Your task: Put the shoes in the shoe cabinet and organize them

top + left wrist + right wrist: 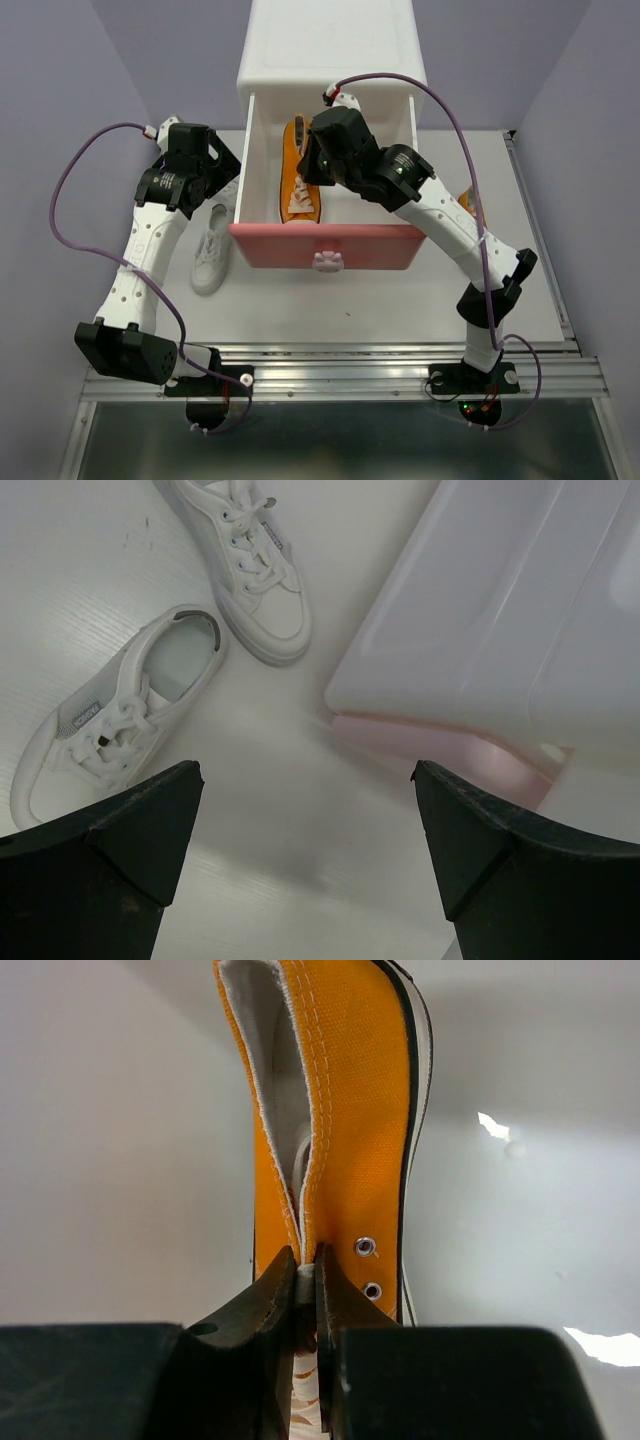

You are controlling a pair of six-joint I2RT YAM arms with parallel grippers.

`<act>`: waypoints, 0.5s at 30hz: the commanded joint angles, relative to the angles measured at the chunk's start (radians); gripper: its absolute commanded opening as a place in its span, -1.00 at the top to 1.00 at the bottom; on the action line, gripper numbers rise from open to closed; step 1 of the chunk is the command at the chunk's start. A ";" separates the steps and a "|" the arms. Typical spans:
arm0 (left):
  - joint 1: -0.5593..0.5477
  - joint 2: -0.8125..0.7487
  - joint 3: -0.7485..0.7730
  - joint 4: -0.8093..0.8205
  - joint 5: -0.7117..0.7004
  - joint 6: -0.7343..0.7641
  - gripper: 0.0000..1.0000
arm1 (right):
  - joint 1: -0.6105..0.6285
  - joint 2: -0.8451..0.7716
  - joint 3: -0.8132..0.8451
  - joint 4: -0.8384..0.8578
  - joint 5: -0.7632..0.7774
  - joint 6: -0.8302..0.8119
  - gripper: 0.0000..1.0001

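Note:
The shoe cabinet [330,45] stands at the back with its darker pink drawer [325,247] pulled open. An orange sneaker [298,195] is inside the drawer, toe toward me. My right gripper [308,165] is shut on its tongue and upper edge, seen close in the right wrist view [307,1278] on the orange sneaker [350,1110]. My left gripper [305,810] is open and empty above the table beside the cabinet's corner [500,630]. Two white sneakers [250,565] [120,715] lie left of the cabinet; both show in the top view [212,255], one only partly.
A bit of a second orange sneaker [467,205] shows on the table right of the drawer, mostly hidden by my right arm. The open drawer's front reaches toward the middle of the white table [350,310]. Purple walls close both sides.

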 commanded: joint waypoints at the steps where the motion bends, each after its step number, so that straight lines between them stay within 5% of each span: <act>1: 0.004 -0.031 -0.005 0.017 -0.032 -0.003 -0.97 | 0.010 0.016 0.006 0.179 0.046 -0.032 0.77; 12: 0.004 -0.031 -0.005 0.014 -0.041 -0.011 -0.97 | 0.010 0.024 -0.025 0.179 0.158 -0.016 0.75; 15: 0.004 -0.029 -0.002 0.015 -0.042 -0.011 -0.97 | 0.010 0.021 -0.029 0.180 0.192 -0.018 0.91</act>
